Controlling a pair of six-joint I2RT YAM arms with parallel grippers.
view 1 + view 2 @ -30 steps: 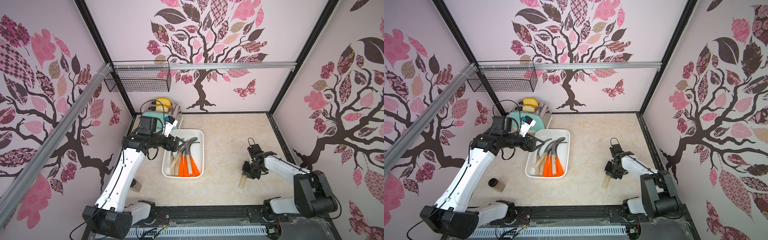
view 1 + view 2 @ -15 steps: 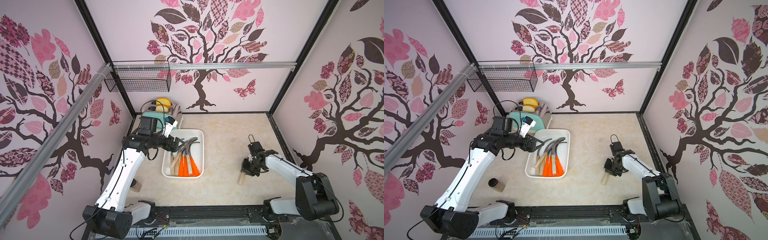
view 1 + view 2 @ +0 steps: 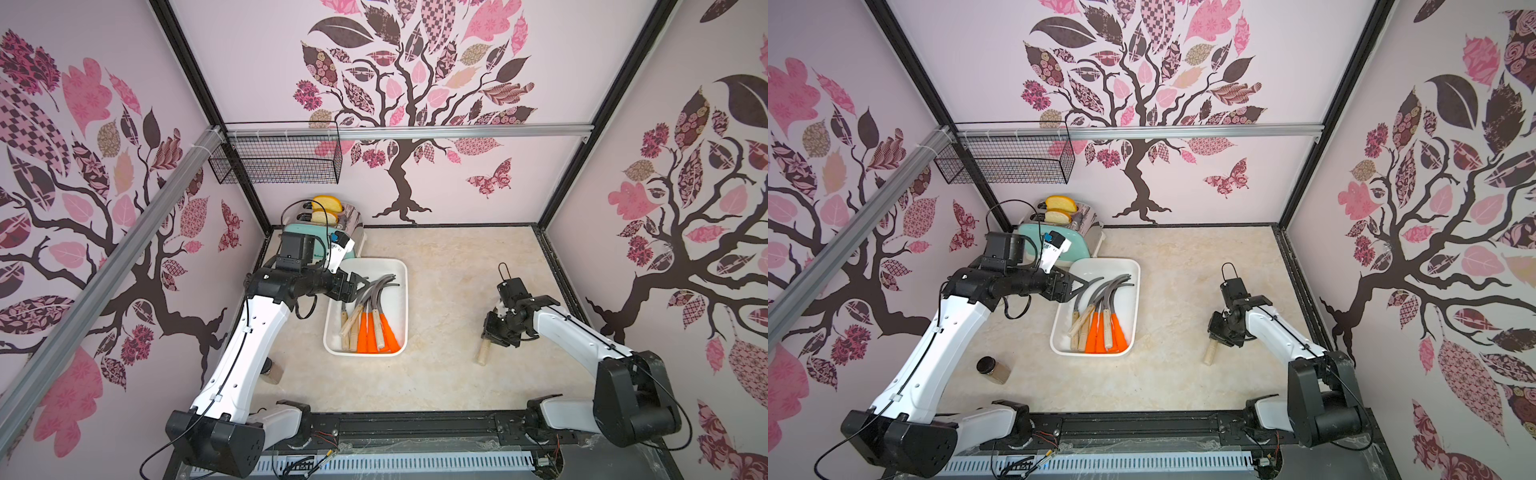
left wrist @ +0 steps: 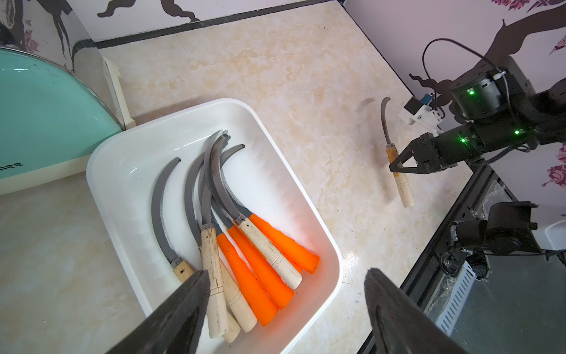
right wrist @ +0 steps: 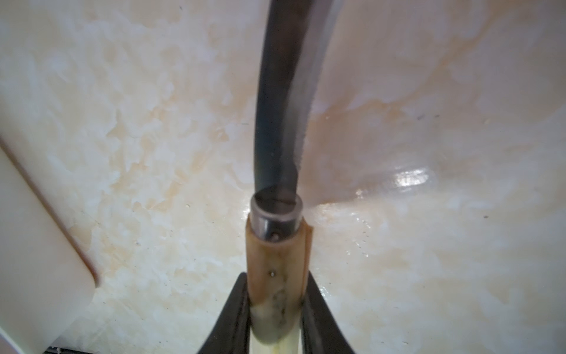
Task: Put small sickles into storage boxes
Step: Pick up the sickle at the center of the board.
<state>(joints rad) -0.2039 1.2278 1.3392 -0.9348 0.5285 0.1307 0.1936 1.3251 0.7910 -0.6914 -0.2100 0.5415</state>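
My right gripper clamps a wooden-handled, grey-bladed sickle well apart from the white plastic tray; my left gripper gapes empty over it, beside a mint-green toaster.

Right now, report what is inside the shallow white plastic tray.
In it lie piled small sickles with curved grey blades: four pale wooden handles, at least three orange. Stacked handles cover whatever is beneath.

The sickles lie in the tray. The toaster stands just behind it, the lone sickle well to its right, the jar to its front left.
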